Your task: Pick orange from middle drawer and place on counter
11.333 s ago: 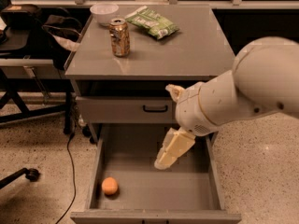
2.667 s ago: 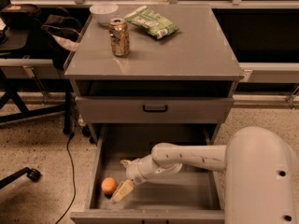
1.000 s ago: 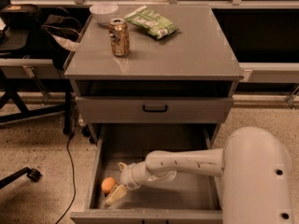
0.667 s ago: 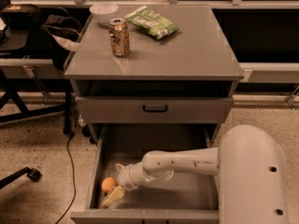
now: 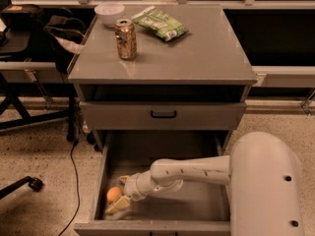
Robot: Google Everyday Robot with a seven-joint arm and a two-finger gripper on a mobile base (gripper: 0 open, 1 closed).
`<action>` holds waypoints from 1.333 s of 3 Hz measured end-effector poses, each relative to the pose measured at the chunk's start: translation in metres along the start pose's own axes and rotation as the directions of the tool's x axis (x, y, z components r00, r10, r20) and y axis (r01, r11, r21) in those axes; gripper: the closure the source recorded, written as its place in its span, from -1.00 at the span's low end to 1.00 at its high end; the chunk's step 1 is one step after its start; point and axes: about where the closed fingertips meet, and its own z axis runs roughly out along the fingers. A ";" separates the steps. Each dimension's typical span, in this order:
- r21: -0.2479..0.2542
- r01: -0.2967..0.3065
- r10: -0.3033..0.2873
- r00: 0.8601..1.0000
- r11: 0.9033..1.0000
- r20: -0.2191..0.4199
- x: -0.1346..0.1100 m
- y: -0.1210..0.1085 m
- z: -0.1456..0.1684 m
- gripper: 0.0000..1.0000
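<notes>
The orange [image 5: 114, 194] lies on the floor of the open middle drawer [image 5: 167, 156], near its front left corner. My gripper [image 5: 119, 200] reaches down into the drawer from the right on a white arm and sits right at the orange, one cream finger [image 5: 118, 206] in front of it and the other behind it. The counter [image 5: 197, 53] is the grey cabinet top above.
On the counter stand a drink can [image 5: 126, 39], a white bowl [image 5: 109, 12] and a green snack bag [image 5: 159, 23]. A shallower drawer front with a black handle [image 5: 163, 114] is shut above the open drawer. A chair base and a cable lie on the floor at the left.
My gripper has come down from above into the drawer to the orange. In the last second it has edged closer around it. The orange has not moved.
</notes>
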 end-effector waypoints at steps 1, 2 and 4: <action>0.000 0.000 0.000 1.000 1.000 0.000 0.000 0.000 0.000 -0.15; 0.000 0.000 0.000 1.000 1.000 0.000 0.000 0.000 0.000 0.31; -0.023 0.012 -0.012 1.000 1.000 0.000 -0.006 0.001 0.000 1.00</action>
